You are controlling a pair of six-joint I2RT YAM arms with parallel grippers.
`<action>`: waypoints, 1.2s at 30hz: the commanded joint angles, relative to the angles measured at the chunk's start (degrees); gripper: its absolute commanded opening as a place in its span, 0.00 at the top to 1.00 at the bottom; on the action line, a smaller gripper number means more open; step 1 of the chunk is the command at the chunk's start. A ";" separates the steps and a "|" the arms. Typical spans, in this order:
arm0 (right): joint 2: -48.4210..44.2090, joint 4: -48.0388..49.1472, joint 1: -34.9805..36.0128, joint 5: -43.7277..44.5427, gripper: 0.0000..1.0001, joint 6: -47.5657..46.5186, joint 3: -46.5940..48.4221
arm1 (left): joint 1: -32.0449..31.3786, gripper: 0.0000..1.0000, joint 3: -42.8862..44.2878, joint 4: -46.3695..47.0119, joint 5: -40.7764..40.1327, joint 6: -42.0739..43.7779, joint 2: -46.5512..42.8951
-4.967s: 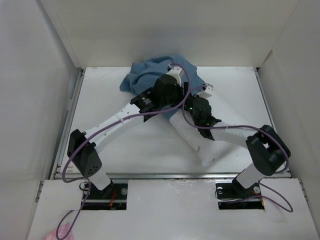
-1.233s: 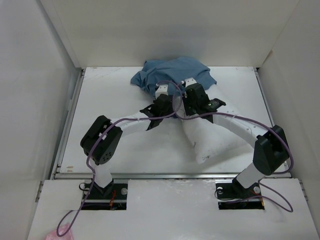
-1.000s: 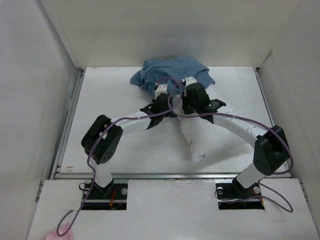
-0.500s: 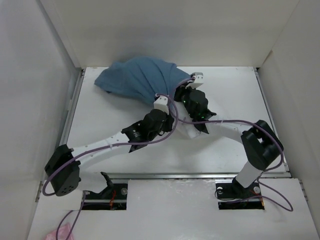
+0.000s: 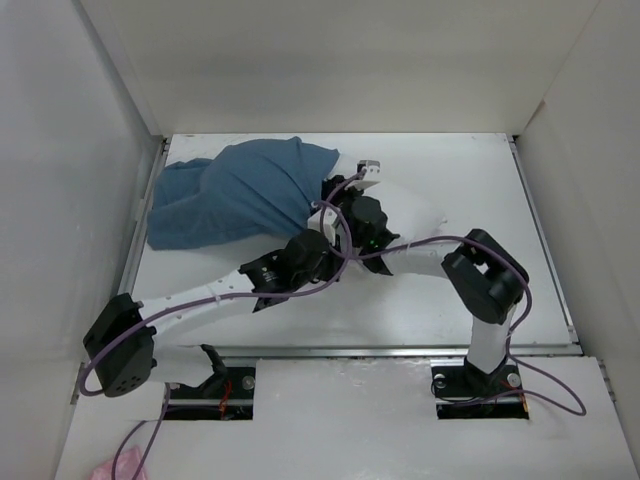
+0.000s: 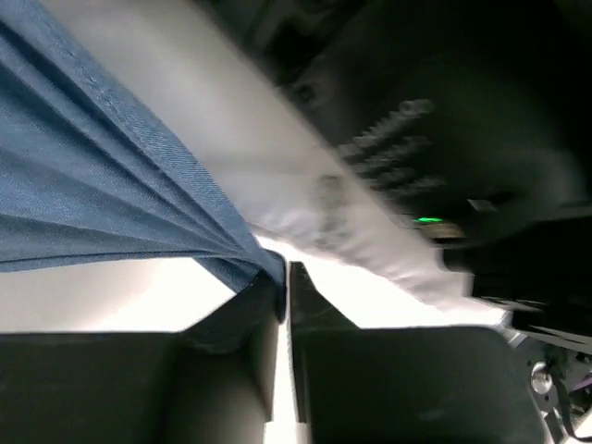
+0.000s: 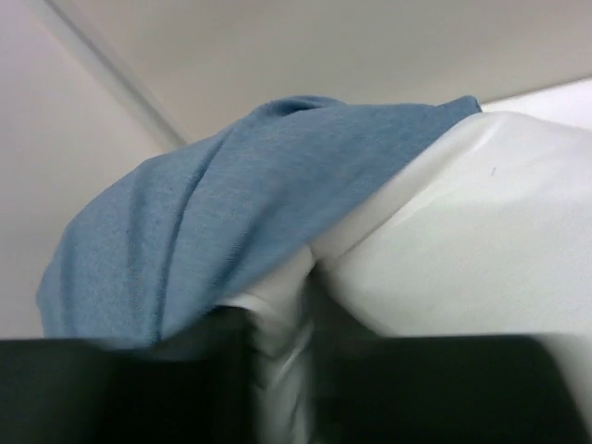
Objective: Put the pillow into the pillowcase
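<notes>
The blue pillowcase (image 5: 230, 195) lies spread over the back left of the table, its right end drawn to the middle. There my left gripper (image 5: 319, 207) pinches its hem; in the left wrist view the pillowcase (image 6: 92, 185) runs into the nearly closed left gripper (image 6: 282, 279). The white pillow (image 5: 415, 215) lies right of both grippers, partly hidden by the arms. My right gripper (image 5: 342, 188) sits at its left end. In the right wrist view the right gripper (image 7: 282, 319) has bunched pillow (image 7: 462, 240) fabric between its fingers, and the pillowcase (image 7: 231, 203) drapes over the pillow's left side.
White walls close in the table (image 5: 470, 160) on the left, back and right. The right arm's elbow (image 5: 485, 275) is folded over the front right of the table. The left arm stretches from the front left corner to the middle.
The pillowcase has been dragged left and forward and now lies wider. The left gripper moved a little toward the front. The right arm has folded in, and more pillow shows on the right.
</notes>
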 commanded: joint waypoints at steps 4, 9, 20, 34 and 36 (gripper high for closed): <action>-11.16 -1.57 -1.58 -9.62 0.18 1.72 -4.21 | -4.92 0.25 8.05 -11.76 6.72 -5.87 1.51; -19.18 -28.97 -1.58 -13.77 0.04 -2.49 -0.09 | -4.92 0.00 15.54 -19.60 -1.09 -2.09 -0.77; -34.13 -51.50 -2.63 -0.69 0.00 -4.87 -0.34 | -2.56 0.00 28.99 -24.89 -14.91 1.25 -3.94; -28.34 -59.25 -18.97 -11.21 0.00 -10.49 7.48 | 14.94 0.00 67.91 -42.90 -23.10 11.95 35.06; -26.59 -59.25 -19.67 -11.22 0.00 -11.03 8.96 | 15.64 0.00 73.26 -45.26 -23.70 13.30 40.52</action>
